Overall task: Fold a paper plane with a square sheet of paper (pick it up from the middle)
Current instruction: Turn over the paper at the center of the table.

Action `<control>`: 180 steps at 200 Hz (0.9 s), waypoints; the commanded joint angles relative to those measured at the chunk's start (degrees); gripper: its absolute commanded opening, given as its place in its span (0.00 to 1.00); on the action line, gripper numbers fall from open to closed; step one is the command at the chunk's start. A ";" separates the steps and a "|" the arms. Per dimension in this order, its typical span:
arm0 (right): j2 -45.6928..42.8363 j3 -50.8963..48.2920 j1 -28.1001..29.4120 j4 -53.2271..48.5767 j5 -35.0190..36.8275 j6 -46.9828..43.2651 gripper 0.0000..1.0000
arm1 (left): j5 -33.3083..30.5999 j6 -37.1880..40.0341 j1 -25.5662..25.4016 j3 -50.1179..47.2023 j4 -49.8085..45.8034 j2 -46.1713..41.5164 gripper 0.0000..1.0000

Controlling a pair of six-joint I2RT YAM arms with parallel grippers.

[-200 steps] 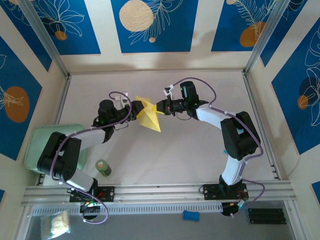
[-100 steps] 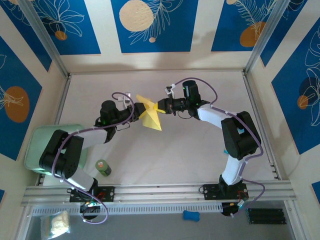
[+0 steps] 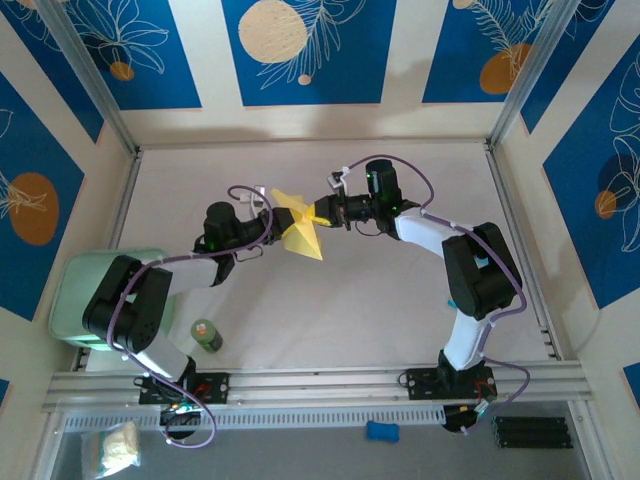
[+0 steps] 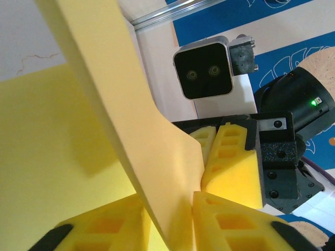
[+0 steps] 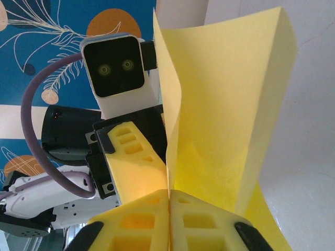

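1. The table (image 3: 400,300) has metal rails along its left, right and near edges and a wall at the far side. Both grippers meet over its middle, well apart from every edge, with bare surface on all sides of them.
2. Counted: one square sheet of paper (image 3: 298,232), two arms, one small green bottle (image 3: 206,335) near the left base, and one pale-green tray (image 3: 70,280) at the left edge.
3. The sheet is plain yellow and unmarked. It hangs between the two grippers, bent into standing flaps, with a sharp corner pointing toward the near side.
4. The right gripper (image 3: 318,213) has its pads pressed together, clamped on the sheet's edge.
5. The left gripper (image 3: 272,222) has a finger on either side of one flap; I cannot tell whether they pinch it.
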 commanded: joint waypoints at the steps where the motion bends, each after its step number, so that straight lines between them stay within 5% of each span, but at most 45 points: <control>1: -1.20 -1.42 -0.56 0.14 -1.64 0.20 0.10 | -0.21 1.70 -0.39 1.18 2.21 -0.11 0.22; 52: -6.48 -3.04 -3.35 -8.73 2.68 -9.18 0.41 | -0.75 4.63 -0.31 2.03 -2.19 -0.93 0.12; 92: -13.90 -4.82 -5.96 -21.18 16.42 -18.92 0.52 | -5.60 18.37 -0.31 6.02 -26.45 -5.85 0.11; 131: -20.67 -7.39 -6.74 -28.06 30.34 -24.55 0.57 | -24.72 40.24 -3.93 19.09 -65.62 -7.81 0.13; 180: -26.55 -10.52 -7.03 -31.55 40.00 -28.79 0.64 | -51.01 52.05 -10.65 35.57 -89.01 0.50 0.14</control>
